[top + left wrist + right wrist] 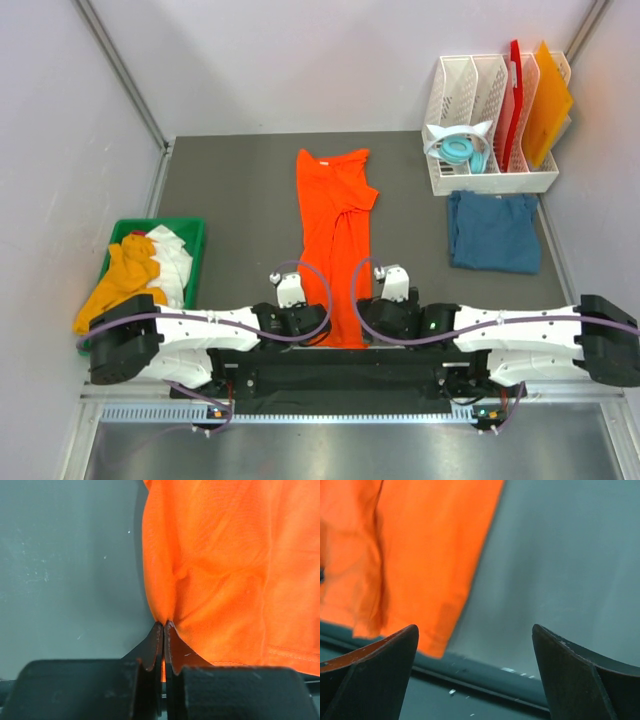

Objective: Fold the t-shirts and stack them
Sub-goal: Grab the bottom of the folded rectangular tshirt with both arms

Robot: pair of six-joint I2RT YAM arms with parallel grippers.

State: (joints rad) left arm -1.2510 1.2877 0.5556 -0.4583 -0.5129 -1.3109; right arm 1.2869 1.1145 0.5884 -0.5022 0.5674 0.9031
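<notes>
Left end effector (164, 629): my fingers were pressed together on the left edge of the orange shirt (335, 235), close to its hem; a pinch of cloth was caught between the tips, and orange showed in the slit lower down.
Right end effector (475, 632): my jaws stood wide apart and held nothing. One finger (375, 672) was over the shirt's right edge near the hem, the other over bare surface.
Orange shirt: lay lengthwise down the middle of the surface (235, 195), collar at the far end, hem at the near edge between my two wrists. It was narrowed into a long strip, with one sleeve sticking out to the right.
Blue shirt (493, 232): folded flat at the right of the surface, just in front of the rack, well apart from the orange shirt.
Bin (195, 228): green, at the left edge of the surface.
Yellow shirt (118, 285): crumpled, spilling over the bin's near left corner.
White shirt (175, 255): bunched in the bin, touching the yellow one.
Rack (492, 182): white, slotted, in the far right corner.
Boards: one red (514, 105) and one orange (548, 105), standing upright in the rack's right slots.
Headphones (462, 150): teal and white, resting in the rack's front.
</notes>
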